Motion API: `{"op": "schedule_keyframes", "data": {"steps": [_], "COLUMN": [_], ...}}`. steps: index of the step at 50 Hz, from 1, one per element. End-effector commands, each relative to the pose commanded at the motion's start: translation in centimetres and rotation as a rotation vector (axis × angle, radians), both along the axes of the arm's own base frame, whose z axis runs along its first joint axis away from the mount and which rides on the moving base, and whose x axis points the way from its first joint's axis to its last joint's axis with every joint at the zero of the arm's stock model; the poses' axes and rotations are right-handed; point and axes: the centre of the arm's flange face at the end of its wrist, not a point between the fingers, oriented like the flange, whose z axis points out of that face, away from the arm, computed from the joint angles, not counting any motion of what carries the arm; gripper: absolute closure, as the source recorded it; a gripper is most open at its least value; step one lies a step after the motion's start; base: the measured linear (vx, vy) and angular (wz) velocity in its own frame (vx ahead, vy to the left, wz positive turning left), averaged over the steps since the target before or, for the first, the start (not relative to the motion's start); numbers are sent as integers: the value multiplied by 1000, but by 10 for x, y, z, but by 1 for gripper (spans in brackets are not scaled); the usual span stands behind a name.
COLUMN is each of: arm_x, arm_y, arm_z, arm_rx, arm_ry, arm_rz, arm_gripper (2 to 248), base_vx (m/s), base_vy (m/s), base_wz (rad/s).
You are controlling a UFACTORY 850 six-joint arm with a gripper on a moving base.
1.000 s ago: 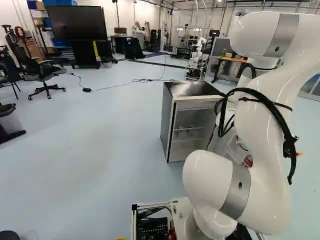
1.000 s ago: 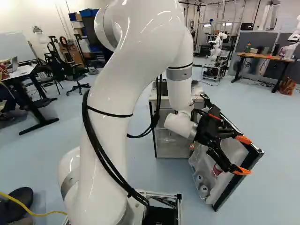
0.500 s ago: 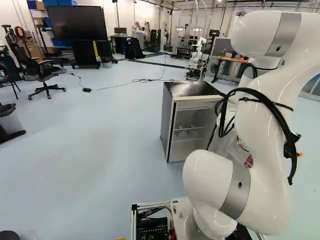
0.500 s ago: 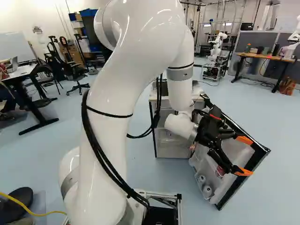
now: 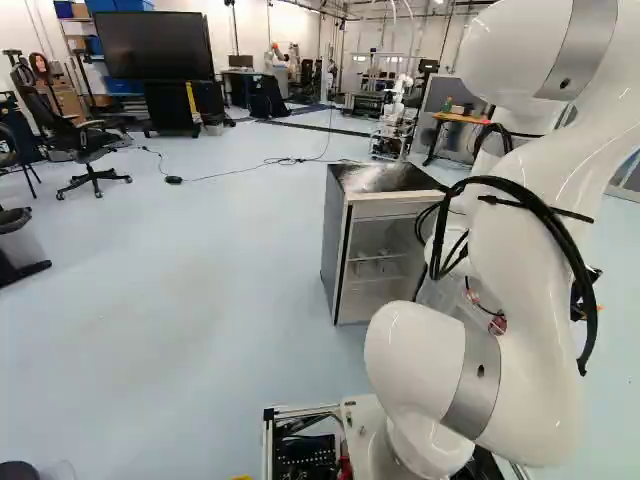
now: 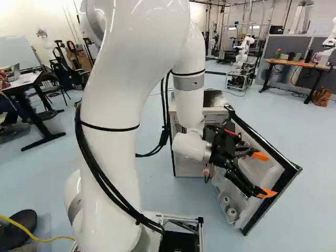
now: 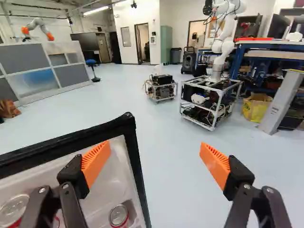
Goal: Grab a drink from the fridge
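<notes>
The white arm (image 5: 530, 300) rises at right; the fridge (image 5: 385, 240) stands beyond; a black chair (image 5: 85, 143) at left.

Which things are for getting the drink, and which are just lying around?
For the job: the fridge, its open door, the cans in the door, the open gripper.

Just around: black chair, big screen, yellow bag.

Fridge (image 5: 340, 240): black top, upright, 3 o'clock in left base view; door (image 6: 273, 201) open, 4 o'clock in right base view; silver-topped red cans (image 7: 118, 215) inside door
</notes>
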Motion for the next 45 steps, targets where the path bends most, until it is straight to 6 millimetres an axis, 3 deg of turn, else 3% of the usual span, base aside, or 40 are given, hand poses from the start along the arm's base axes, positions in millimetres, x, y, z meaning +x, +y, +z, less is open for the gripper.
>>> {"op": "schedule_keyframes", "data": {"steps": [21,45], "arm_x": [-4,15], "arm_y": [44,88], "arm_z": [3,5], "arm_rx": [19,25], "arm_ry": [34,51], "arm_rz": [210,483], "arm_gripper": [3,3], "base_vx": [0,0], "base_vy": [0,0], "base_wz": [0,0]}}
